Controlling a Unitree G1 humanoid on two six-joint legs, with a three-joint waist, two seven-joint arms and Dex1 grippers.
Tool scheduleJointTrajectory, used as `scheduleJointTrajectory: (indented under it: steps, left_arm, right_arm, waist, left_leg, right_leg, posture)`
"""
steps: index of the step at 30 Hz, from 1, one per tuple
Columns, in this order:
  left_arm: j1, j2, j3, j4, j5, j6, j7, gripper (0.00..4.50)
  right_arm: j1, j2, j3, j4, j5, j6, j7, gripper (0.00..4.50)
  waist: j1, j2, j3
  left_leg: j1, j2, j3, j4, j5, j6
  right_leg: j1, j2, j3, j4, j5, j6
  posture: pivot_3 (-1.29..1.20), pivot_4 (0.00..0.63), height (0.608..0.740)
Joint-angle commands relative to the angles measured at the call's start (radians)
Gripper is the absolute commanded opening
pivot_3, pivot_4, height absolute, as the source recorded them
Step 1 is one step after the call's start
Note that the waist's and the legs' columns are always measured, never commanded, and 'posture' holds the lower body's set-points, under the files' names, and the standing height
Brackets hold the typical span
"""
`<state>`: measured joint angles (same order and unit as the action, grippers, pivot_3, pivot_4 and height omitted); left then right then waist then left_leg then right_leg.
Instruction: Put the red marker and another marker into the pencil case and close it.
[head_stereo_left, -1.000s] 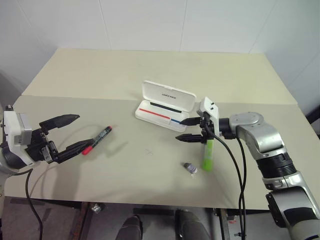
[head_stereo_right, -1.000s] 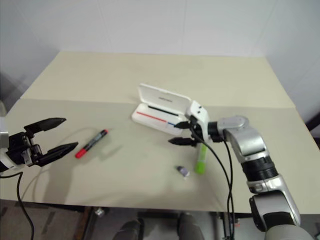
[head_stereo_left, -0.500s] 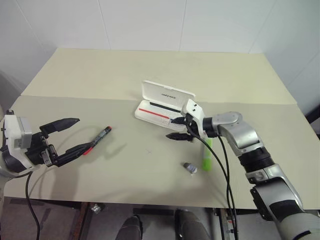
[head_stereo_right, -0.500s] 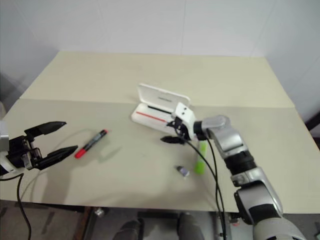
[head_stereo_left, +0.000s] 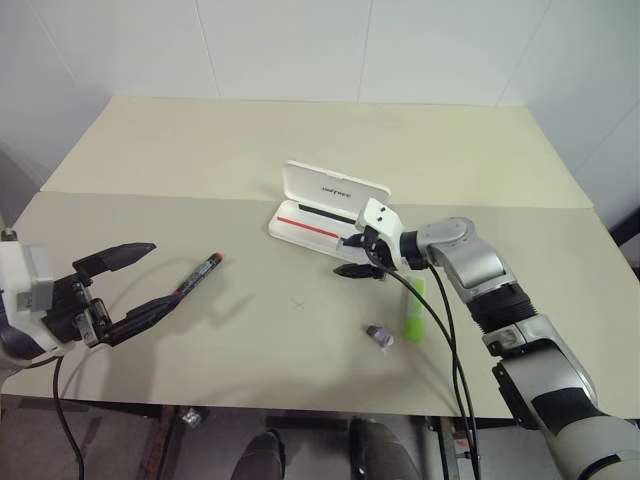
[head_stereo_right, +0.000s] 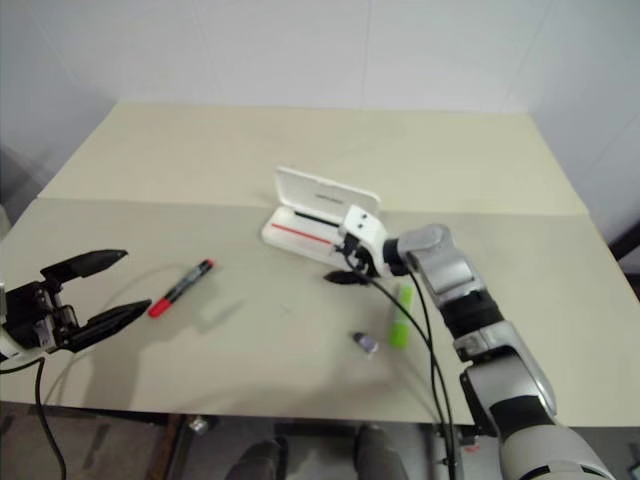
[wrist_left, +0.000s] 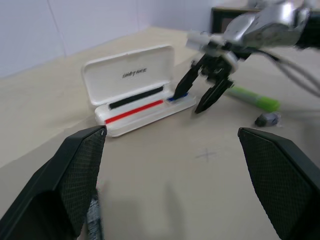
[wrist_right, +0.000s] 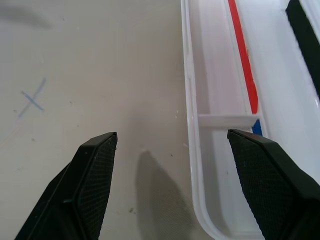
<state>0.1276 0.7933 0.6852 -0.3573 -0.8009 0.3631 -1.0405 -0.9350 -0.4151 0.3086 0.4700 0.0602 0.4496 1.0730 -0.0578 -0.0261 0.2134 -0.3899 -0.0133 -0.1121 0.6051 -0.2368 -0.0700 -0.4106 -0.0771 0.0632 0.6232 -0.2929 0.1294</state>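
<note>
The pencil case (head_stereo_left: 322, 220) lies open near the middle of the bench (head_stereo_left: 250, 150), its lid propped upright behind the tray so both markers can go in from above — neither is in yet. It is smooth white hard plastic with rounded corners, a red-and-blue stripe and a black strip inside. The right gripper (head_stereo_left: 355, 255) hovers just at the tray's near edge, fingers spread and empty, and seems aimed at the case rather than a marker. The lime-green marker (head_stereo_left: 414, 310), short and thick, lies on the bench beside that arm, near a small grey lump (head_stereo_left: 379, 336) — too small to identify. The red marker (head_stereo_left: 200, 275), slim and dark-barrelled, lies well apart on the left, just beside the left gripper (head_stereo_left: 140, 283), whose textured black fingers stand wide open and hold nothing.
</note>
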Motion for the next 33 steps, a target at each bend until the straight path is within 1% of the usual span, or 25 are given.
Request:
scheduleJointTrajectory:
  steps: [1, 6, 9, 13, 16, 18, 19, 24, 28, 31, 33]
  left_arm:
    - [0.042, -0.009, 0.056, -0.046, -0.043, 0.006, -0.005, 4.48]
    - [0.069, -0.016, 0.064, -0.066, -0.046, -0.002, 0.012, 4.48]
    - [0.078, -0.016, 0.069, -0.070, -0.047, -0.004, 0.018, 4.50]
    - [0.090, -0.017, 0.075, -0.078, -0.049, -0.005, 0.025, 4.50]
    - [0.094, -0.019, 0.077, -0.083, -0.049, -0.004, 0.028, 4.50]
    - [0.096, -0.020, 0.077, -0.086, -0.049, -0.004, 0.031, 4.50]
    - [0.096, -0.020, 0.076, -0.086, -0.048, -0.004, 0.032, 4.50]
    - [0.089, -0.019, 0.067, -0.085, -0.045, -0.005, 0.036, 4.50]
    - [0.083, -0.018, 0.061, -0.084, -0.046, -0.006, 0.038, 4.50]
    - [0.079, -0.018, 0.056, -0.089, -0.047, -0.004, 0.041, 4.50]
    - [0.077, -0.019, 0.051, -0.086, -0.046, -0.005, 0.042, 4.50]
  right_arm:
    - [-0.041, 0.005, 0.000, 0.019, -0.014, -0.025, 0.016, 4.50]
    - [-0.071, 0.026, 0.007, 0.079, -0.046, -0.032, 0.010, 4.50]
    - [-0.088, 0.041, 0.005, 0.109, -0.062, -0.029, 0.007, 3.95]
    - [-0.092, 0.048, 0.003, 0.116, -0.073, -0.030, 0.014, 2.60]
    - [-0.090, 0.047, 0.003, 0.113, -0.079, -0.028, 0.022, 1.40]
    - [-0.089, 0.048, 0.001, 0.113, -0.080, -0.027, 0.021, 0.75]
    - [-0.090, 0.048, 0.000, 0.111, -0.080, -0.027, 0.022, 0.52]
    - [-0.090, 0.048, -0.019, 0.107, -0.067, -0.067, 0.023, 0.52]
    - [-0.084, 0.033, -0.039, 0.076, -0.041, -0.103, 0.058, 0.52]
    - [-0.069, 0.012, -0.046, 0.021, -0.018, -0.114, 0.101, 0.52]
    - [-0.057, -0.006, -0.047, -0.039, 0.004, -0.087, 0.134, 0.52]
  waist:
    - [0.001, 0.000, 0.000]
    - [0.001, 0.000, 0.000]
    - [0.001, 0.000, 0.000]
    - [0.001, 0.000, 0.000]
    - [0.001, 0.000, 0.000]
    - [0.001, 0.000, 0.000]
    - [0.000, 0.000, 0.000]
    - [0.000, 0.000, 0.000]
    - [0.001, 0.000, 0.000]
    - [0.001, 0.000, 0.000]
    - [0.001, 0.000, 0.000]
  left_leg:
    - [0.000, 0.000, 0.000, 0.000, 0.000, 0.000]
    - [0.000, 0.000, 0.000, 0.000, 0.000, 0.000]
    - [0.000, 0.000, 0.000, 0.000, 0.000, 0.000]
    - [0.000, 0.000, 0.000, -0.001, 0.000, 0.000]
    - [0.000, 0.000, 0.000, -0.002, 0.000, 0.000]
    - [0.000, 0.000, 0.000, -0.002, 0.000, 0.000]
    - [0.000, 0.000, 0.000, -0.002, 0.000, 0.000]
    - [0.000, 0.000, 0.000, -0.002, 0.000, 0.000]
    - [0.000, 0.000, 0.000, -0.002, 0.000, 0.000]
    - [0.000, 0.000, 0.000, -0.002, 0.000, 0.000]
    - [0.000, 0.000, 0.000, -0.002, 0.000, 0.000]
  right_leg:
    - [0.000, 0.000, 0.000, 0.000, 0.000, 0.000]
    - [0.000, 0.000, 0.000, 0.000, 0.000, -0.001]
    - [0.000, 0.000, 0.000, 0.000, 0.000, -0.001]
    - [-0.001, 0.000, 0.000, -0.001, 0.000, -0.001]
    - [-0.001, 0.000, 0.000, -0.001, -0.001, -0.001]
    - [-0.001, 0.000, 0.000, -0.001, -0.001, -0.001]
    - [-0.001, 0.000, 0.000, -0.001, -0.001, -0.001]
    - [-0.001, 0.000, 0.000, -0.001, -0.001, -0.001]
    - [-0.001, 0.000, 0.000, -0.001, -0.001, -0.001]
    - [-0.001, 0.000, 0.000, -0.001, -0.001, -0.001]
    - [-0.001, 0.000, 0.000, -0.001, -0.001, -0.001]
  posture:
    - [0.00, 0.150, 0.740]
    - [0.00, 0.150, 0.740]
    - [0.00, 0.150, 0.740]
    - [0.00, 0.150, 0.740]
    - [0.00, 0.150, 0.740]
    - [0.00, 0.150, 0.740]
    - [0.00, 0.150, 0.740]
    - [0.00, 0.150, 0.740]
    - [0.00, 0.150, 0.740]
    - [0.00, 0.150, 0.740]
    - [0.00, 0.150, 0.740]
